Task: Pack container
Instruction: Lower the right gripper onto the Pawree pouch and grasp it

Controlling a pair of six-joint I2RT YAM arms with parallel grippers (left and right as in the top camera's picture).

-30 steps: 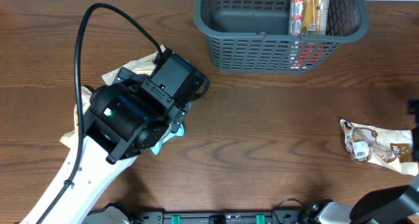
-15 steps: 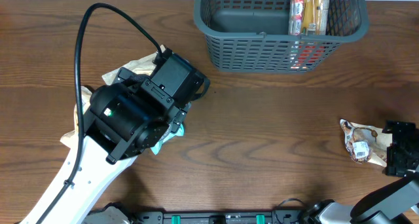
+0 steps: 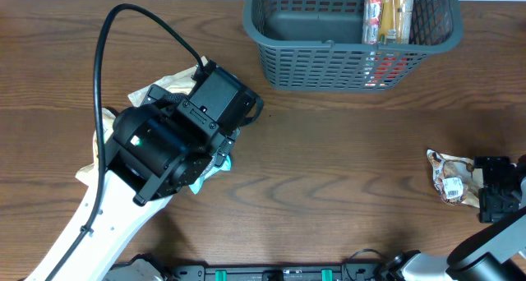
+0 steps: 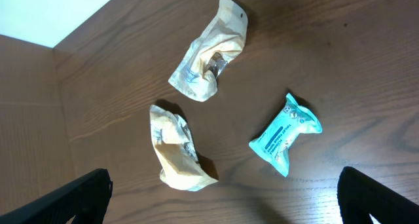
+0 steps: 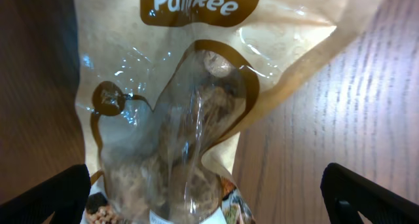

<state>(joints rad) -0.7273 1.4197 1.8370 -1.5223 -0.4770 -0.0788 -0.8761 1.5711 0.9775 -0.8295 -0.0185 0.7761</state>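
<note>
The dark grey-blue basket [image 3: 329, 63] stands at the table's far edge, with several long snack packets [image 3: 386, 14] lying in its right side. My left gripper [image 4: 222, 207] is open and empty, hovering above two crumpled beige packets [image 4: 209, 50] [image 4: 177, 149] and a teal packet [image 4: 285, 135]. The left arm [image 3: 177, 141] hides most of them from overhead. My right gripper [image 5: 209, 201] is open, its fingers on either side of a beige cookie packet with a clear window [image 5: 190, 106]. This packet also shows at the right in the overhead view [image 3: 450, 181].
The table's left edge and a white floor show in the left wrist view [image 4: 39, 14]. A black cable [image 3: 103, 59] loops up from the left arm. Bare wooden tabletop [image 3: 345, 158] lies between the two arms.
My right gripper has come in from the right edge and now sits over the right end of the cookie packet. The left arm has not moved.
</note>
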